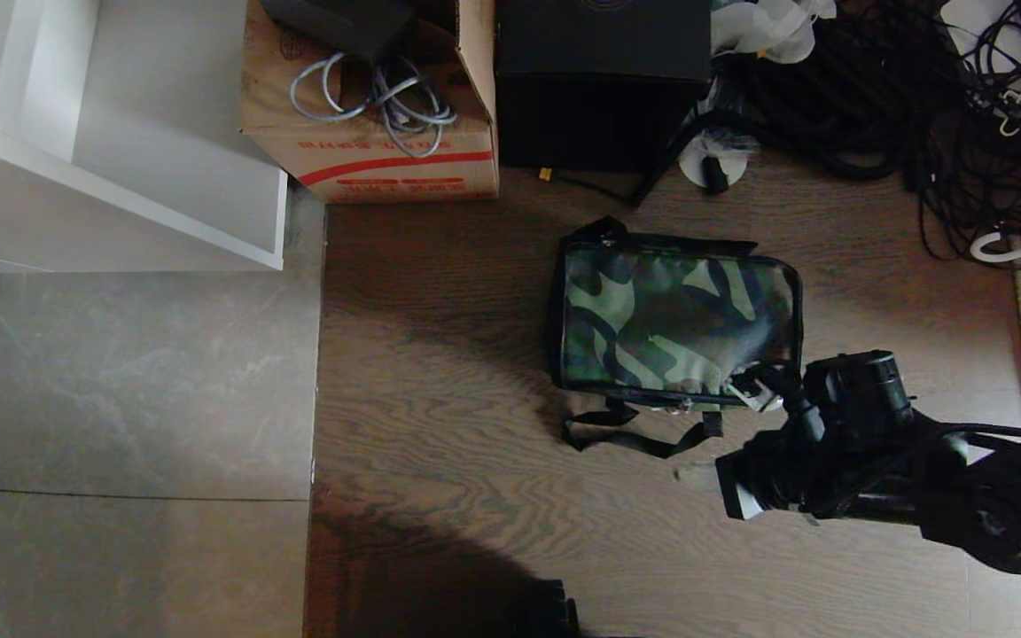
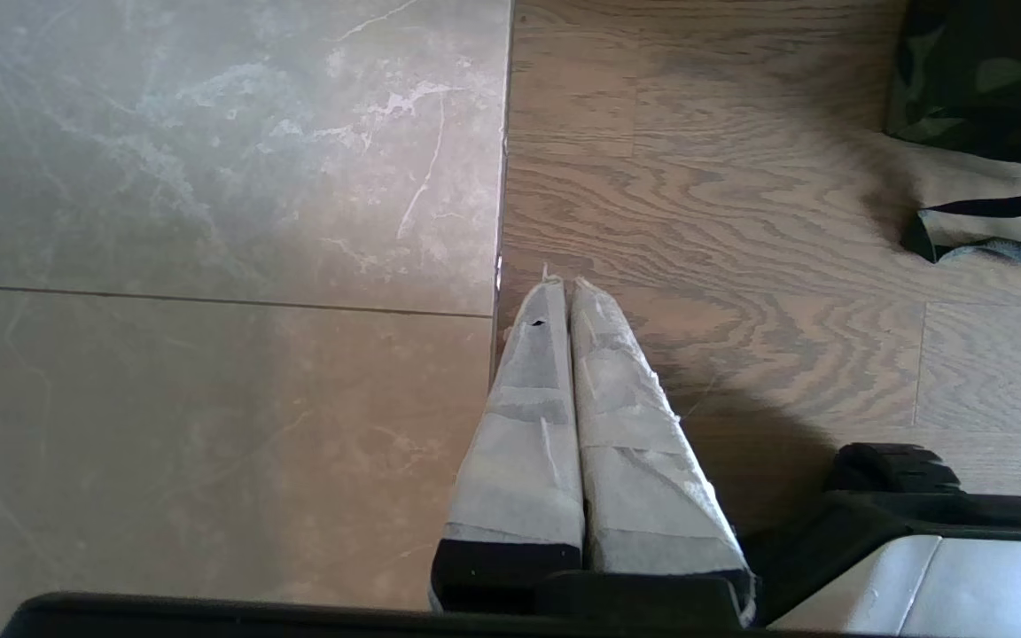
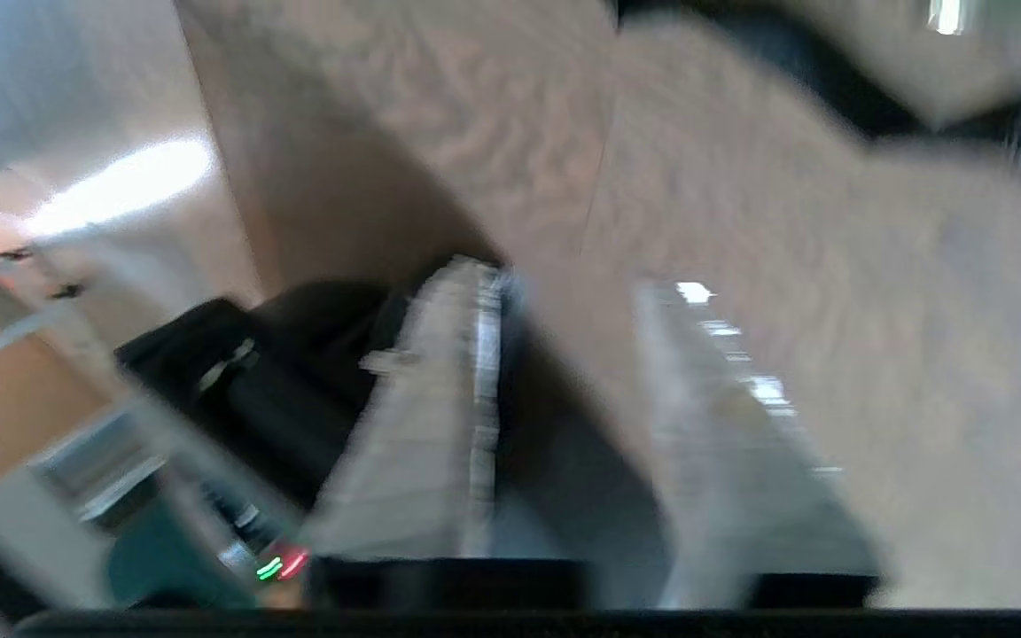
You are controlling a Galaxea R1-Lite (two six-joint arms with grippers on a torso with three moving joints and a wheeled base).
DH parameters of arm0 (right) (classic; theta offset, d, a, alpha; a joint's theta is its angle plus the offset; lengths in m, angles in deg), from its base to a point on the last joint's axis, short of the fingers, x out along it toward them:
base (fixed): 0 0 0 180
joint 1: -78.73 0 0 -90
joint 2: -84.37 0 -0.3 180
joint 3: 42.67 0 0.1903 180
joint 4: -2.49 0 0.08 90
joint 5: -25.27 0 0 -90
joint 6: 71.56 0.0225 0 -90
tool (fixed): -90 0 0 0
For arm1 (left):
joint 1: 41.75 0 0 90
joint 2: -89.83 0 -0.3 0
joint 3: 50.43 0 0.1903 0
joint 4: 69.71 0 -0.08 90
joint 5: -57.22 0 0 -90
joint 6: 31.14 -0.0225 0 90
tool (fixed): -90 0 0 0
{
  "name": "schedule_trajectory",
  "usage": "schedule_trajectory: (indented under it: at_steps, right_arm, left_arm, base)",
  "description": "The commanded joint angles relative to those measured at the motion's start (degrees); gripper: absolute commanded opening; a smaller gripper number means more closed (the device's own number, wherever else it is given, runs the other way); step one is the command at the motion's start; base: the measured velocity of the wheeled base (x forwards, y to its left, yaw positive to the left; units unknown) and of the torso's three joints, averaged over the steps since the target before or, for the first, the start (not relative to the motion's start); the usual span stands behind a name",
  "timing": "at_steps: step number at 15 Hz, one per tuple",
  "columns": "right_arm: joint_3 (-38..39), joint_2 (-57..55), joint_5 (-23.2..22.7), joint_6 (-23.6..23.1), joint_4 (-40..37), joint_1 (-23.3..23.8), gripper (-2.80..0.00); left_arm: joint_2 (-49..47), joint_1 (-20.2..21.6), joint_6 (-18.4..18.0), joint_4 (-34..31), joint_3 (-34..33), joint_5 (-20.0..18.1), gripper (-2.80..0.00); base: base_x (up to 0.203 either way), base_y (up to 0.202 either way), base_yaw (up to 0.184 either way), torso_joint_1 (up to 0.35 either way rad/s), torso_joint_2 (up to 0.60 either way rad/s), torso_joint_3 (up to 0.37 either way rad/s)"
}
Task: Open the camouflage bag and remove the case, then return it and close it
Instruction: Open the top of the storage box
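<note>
A closed camouflage bag [image 1: 679,321] lies flat on the wooden floor [image 1: 440,372], its black strap [image 1: 635,434] trailing at the near edge. The right tool [image 1: 754,385] hovers at the bag's near right corner, its taped fingers [image 3: 440,416] parted with nothing between them. The left tool [image 2: 564,292] hangs clenched and empty over the floor seam. A cardboard carton [image 1: 378,133] and a black box [image 1: 599,89] stand beyond the bag.
</note>
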Motion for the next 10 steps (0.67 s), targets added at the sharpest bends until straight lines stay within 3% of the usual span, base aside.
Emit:
schedule_trajectory:
  at_steps: [1,2,5,10]
  right_arm:
    - [-1.3,-5.6,0.5,-2.5,2.5,-0.4,0.0]
    - [-2.5,-7.3,1.9,-3.7,3.1,-0.4,0.0]
    - [-7.2,-11.9,14.2,-5.1,4.1,-0.6,0.0]
    - [-9.7,-14.4,15.1,-4.6,11.0,-0.7,0.0]
  left_arm:
    - [-0.1,0.0,0.0,0.0,0.0,0.0,-2.8]
    - [0.0,0.0,0.0,0.0,0.0,0.0,-2.8]
    - [-0.1,0.0,0.0,0.0,0.0,0.0,-2.8]
    - [0.0,0.0,0.0,0.0,0.0,0.0,-2.8]
  base:
    - [0.0,0.0,0.0,0.0,0.0,0.0]
    - [0.0,0.0,0.0,0.0,0.0,0.0]
    - [0.0,0.0,0.0,0.0,0.0,0.0]
    - [0.0,0.0,0.0,0.0,0.0,0.0]
